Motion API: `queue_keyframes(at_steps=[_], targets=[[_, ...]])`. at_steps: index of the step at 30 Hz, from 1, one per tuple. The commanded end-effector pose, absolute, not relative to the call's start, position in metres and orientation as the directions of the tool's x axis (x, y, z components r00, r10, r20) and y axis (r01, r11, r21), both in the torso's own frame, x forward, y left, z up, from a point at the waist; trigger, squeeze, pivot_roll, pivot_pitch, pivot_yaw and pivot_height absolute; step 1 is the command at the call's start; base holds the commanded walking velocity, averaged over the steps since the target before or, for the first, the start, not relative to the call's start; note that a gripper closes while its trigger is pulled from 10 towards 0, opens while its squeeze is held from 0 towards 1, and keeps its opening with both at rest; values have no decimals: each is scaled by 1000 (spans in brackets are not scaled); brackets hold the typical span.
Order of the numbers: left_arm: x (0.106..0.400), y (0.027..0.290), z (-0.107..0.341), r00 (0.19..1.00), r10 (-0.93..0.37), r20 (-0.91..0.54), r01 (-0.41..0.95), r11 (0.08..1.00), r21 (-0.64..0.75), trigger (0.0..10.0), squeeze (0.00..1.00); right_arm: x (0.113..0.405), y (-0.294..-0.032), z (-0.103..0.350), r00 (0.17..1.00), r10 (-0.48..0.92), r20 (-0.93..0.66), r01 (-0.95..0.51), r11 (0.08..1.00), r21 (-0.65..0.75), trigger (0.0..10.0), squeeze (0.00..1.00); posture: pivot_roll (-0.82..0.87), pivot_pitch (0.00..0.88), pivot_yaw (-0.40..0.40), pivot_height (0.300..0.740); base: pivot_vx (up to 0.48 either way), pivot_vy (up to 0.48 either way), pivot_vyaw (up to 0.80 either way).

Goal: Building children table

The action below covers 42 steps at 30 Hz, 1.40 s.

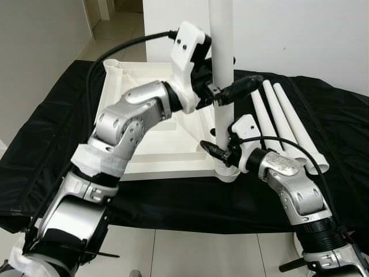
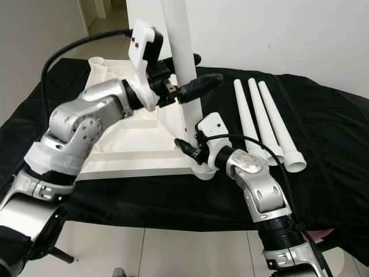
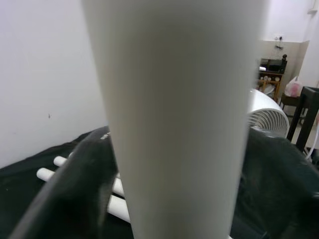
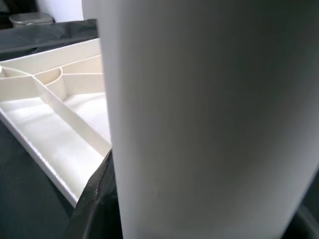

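Note:
A white tabletop (image 1: 155,144) lies upside down on the black cloth. A white table leg (image 1: 222,57) stands upright in the corner socket (image 1: 228,173) nearest me on the right. My left gripper (image 1: 228,91) is shut on the leg partway up, one black finger (image 3: 75,189) wrapping its front. My right gripper (image 1: 222,151) is shut on the same leg (image 4: 209,124) just above the socket, beside the ribbed underside of the tabletop (image 4: 55,124). Three more white legs (image 1: 282,121) lie side by side to the right.
The black cloth (image 1: 190,199) covers a low surface whose front edge runs just before me, with pale tiled floor (image 1: 190,254) below. A white wall (image 1: 300,34) stands behind. A white fan (image 3: 266,112) is off to one side.

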State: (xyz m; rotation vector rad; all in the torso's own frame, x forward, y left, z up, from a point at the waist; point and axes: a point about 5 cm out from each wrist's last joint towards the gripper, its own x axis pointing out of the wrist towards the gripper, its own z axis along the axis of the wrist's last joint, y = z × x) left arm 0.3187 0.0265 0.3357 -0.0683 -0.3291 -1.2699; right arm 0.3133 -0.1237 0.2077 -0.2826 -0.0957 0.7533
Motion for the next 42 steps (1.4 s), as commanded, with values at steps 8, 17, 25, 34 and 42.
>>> queue_keyframes(at_steps=[8, 17, 25, 34, 42], targets=[[317, 20, 336, 204, -951, 231, 965, 234, 115, 0, 0, 315, -125, 207, 755, 655, 19, -623, 726, -292, 10000, 0, 41, 41, 3, 740, 0, 0, 0], [331, 19, 343, 334, -921, 202, 936, 350, 49, 8706, 0, 317, -126, 205, 787, 615, 43, -581, 764, -282, 10000, 0, 40, 46, 2, 740, 0, 0, 0], [348, 19, 347, 512, -849, 134, 856, 517, 4, 10000, 0, 319, -123, 208, 820, 564, 97, -531, 814, -236, 10000, 1000, 43, 57, 0, 740, 0, 0, 0], [359, 17, 354, 647, -746, 158, 749, 661, 52, 10000, 0, 328, -117, 219, 882, 442, 164, -395, 883, -254, 10000, 0, 41, 61, 1, 740, 0, 0, 0], [357, 4, 372, 707, -666, 239, 677, 735, 46, 10000, 0, 337, -100, 219, 931, 318, 178, -285, 940, -190, 10000, 0, 52, 67, 0, 740, 0, 0, 0]])
